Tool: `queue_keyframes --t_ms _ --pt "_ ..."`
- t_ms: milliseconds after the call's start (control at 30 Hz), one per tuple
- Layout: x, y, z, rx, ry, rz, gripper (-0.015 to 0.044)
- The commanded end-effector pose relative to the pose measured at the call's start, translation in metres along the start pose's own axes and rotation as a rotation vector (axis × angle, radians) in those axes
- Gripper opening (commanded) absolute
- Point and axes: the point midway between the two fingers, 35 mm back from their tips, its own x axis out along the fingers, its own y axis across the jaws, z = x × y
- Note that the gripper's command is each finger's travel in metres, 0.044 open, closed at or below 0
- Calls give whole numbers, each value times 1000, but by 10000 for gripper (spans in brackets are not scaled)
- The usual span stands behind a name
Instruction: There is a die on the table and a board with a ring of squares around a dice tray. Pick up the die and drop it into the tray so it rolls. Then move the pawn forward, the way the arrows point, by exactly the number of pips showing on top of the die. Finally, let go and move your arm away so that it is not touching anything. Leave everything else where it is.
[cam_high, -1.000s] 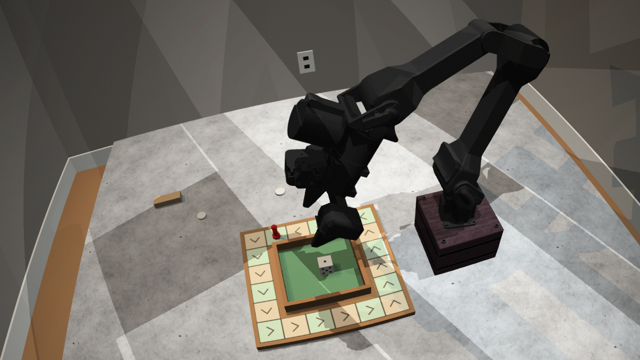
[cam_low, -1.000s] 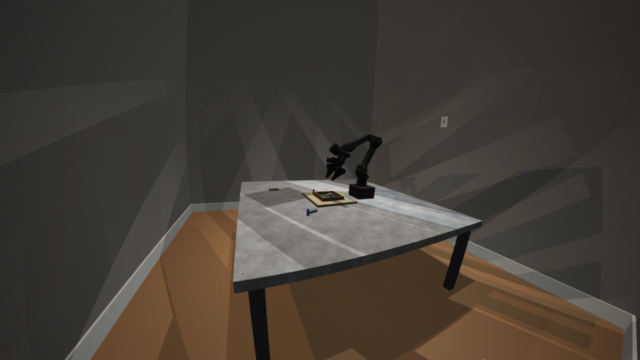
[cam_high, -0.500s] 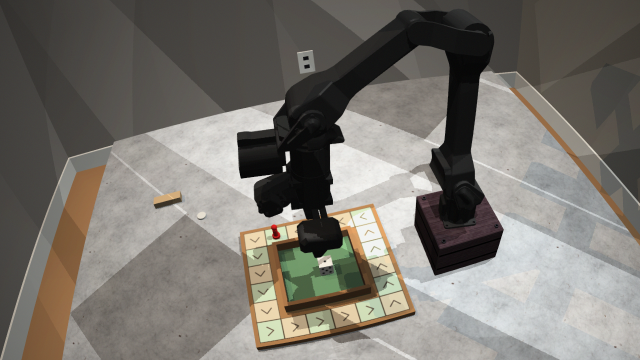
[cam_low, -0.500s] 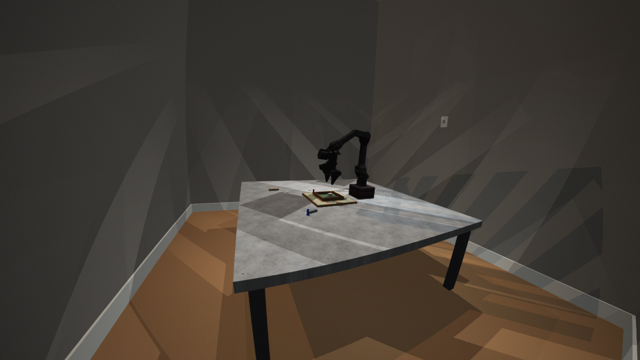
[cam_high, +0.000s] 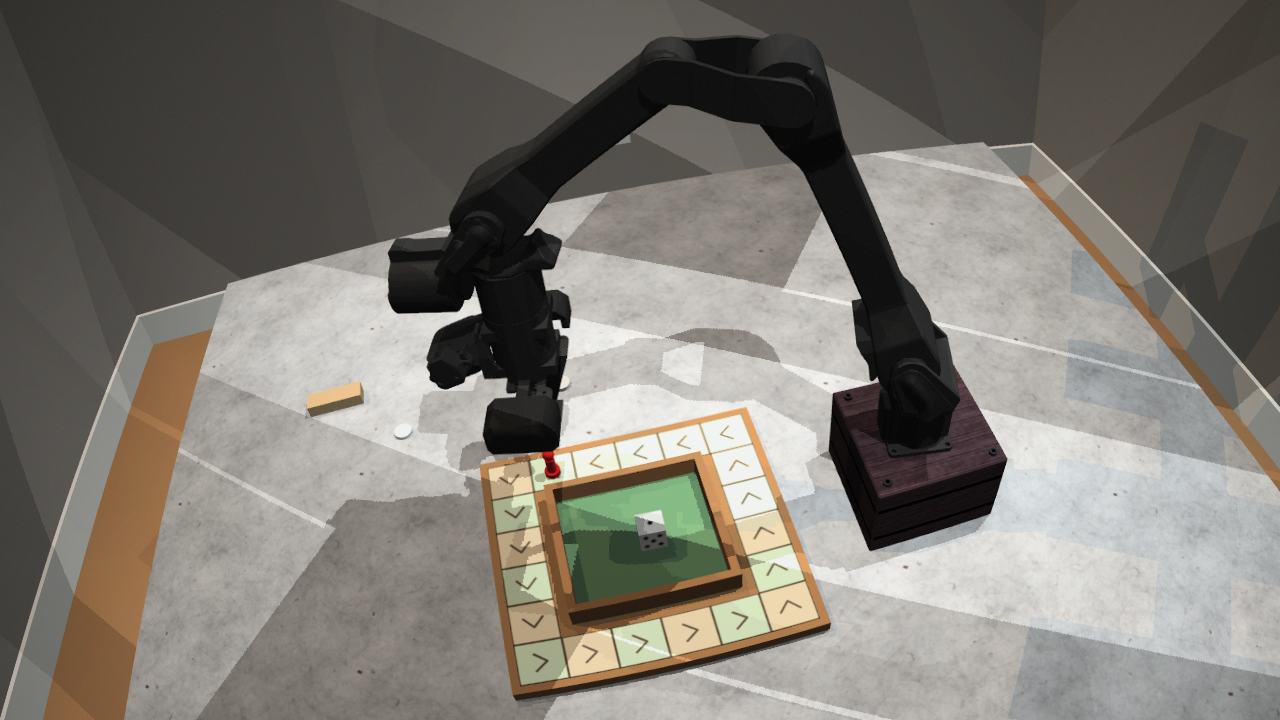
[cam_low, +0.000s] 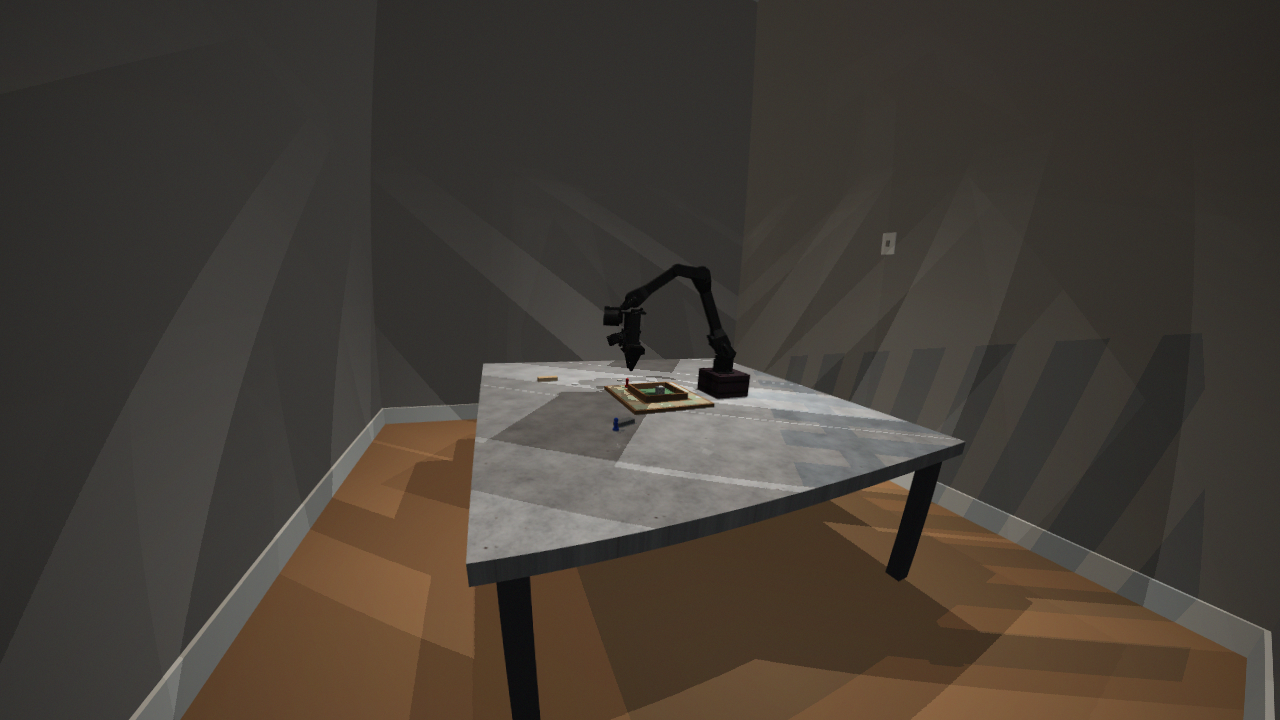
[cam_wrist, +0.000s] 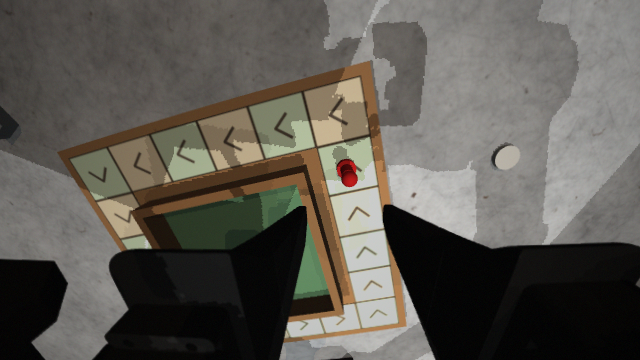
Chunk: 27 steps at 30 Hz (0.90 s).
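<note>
The white die rests inside the green-floored tray, with one pip on top; a finger hides it in the wrist view. The red pawn stands upright on the green square beside the far-left corner square of the board. That square's arrow points toward the corner. My gripper points down above the board near the pawn, part open and empty. In the top view its fingertips are partly hidden.
A tan block and a white disc lie left of the board. Another disc lies behind it. A blue pawn stands by a grey block. The arm's base box is at the right.
</note>
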Motion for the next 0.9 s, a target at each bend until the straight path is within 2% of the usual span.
queue_keyframes --t_ms 0,867 --pt "3 -5 7 -2 3 3 200" --pt "37 -6 6 -2 3 3 200"
